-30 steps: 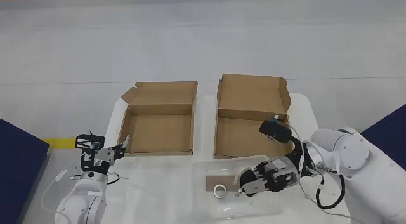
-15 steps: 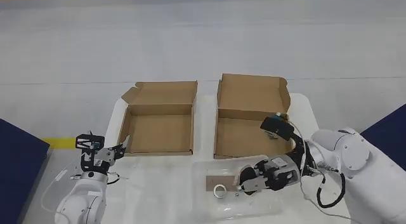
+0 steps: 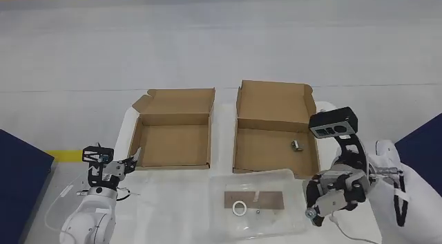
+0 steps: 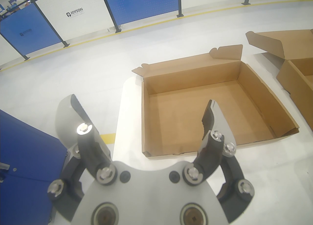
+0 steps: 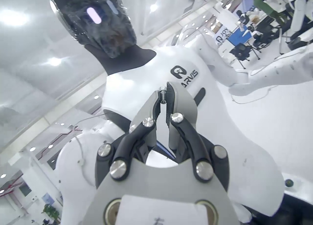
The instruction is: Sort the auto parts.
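Observation:
My right gripper (image 5: 164,96) is shut on a small metal bolt (image 5: 162,91) pinched at its fingertips, and it points up towards the robot's body. From above, this gripper (image 3: 314,213) hangs just right of the clear plastic tray (image 3: 215,195). In the tray lie a white ring (image 3: 239,207), a tiny screw (image 3: 257,210) and a brown card strip (image 3: 266,199). A small metal part (image 3: 297,145) rests in the right cardboard box (image 3: 273,102). My left gripper (image 4: 141,106) stands open and empty near the left box (image 4: 269,103), at the table's left edge (image 3: 130,159).
The left cardboard box (image 3: 173,144) holds nothing. Both boxes have their lids folded back, away from the robot. Bare white table lies between the left gripper and the tray. Blue barriers stand at both sides of the table.
The right gripper has come out of the tray, swung to its right and turned upward with the bolt in it. The left arm has kept still.

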Action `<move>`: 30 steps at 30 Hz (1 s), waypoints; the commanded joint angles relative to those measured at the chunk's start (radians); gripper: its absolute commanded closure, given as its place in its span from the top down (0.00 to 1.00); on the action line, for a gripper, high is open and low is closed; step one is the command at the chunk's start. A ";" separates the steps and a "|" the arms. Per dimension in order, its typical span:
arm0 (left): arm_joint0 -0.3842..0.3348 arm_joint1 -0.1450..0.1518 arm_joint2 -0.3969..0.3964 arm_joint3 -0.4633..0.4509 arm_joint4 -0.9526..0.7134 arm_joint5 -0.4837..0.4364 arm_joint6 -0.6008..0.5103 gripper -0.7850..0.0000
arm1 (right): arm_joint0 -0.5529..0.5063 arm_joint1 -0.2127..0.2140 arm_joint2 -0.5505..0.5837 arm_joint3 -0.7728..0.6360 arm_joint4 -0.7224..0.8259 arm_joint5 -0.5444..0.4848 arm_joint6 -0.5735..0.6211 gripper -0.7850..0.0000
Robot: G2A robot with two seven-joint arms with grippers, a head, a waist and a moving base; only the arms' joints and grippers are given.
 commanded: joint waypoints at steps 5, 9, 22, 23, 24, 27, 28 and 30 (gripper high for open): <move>0.000 0.000 0.000 0.000 0.000 0.000 0.000 1.00 | -0.004 -0.025 0.017 -0.001 0.037 0.030 0.030 0.00; 0.000 0.000 0.000 0.000 0.000 0.000 0.000 1.00 | -0.004 -0.025 0.017 -0.001 0.037 0.030 0.030 0.00; 0.000 0.000 0.000 0.000 0.000 0.000 0.000 1.00 | -0.022 -0.066 -0.001 -0.049 0.203 0.121 -0.078 0.00; 0.000 0.000 0.000 0.000 0.000 0.000 0.000 1.00 | -0.021 -0.070 -0.002 -0.050 0.211 0.127 -0.086 0.00; 0.000 0.000 0.000 0.000 0.000 0.000 0.000 1.00 | -0.022 -0.074 -0.004 -0.052 0.220 0.135 -0.095 0.00; 0.000 0.000 0.000 0.000 0.000 0.000 0.000 1.00 | -0.027 -0.084 -0.008 -0.057 0.240 0.151 -0.128 0.00; 0.000 0.000 0.000 0.000 0.000 0.000 0.000 1.00 | -0.027 -0.084 -0.008 -0.057 0.240 0.151 -0.128 0.00; 0.000 0.000 0.000 0.000 0.000 0.000 0.000 1.00 | -0.027 -0.084 -0.008 -0.057 0.240 0.151 -0.128 0.00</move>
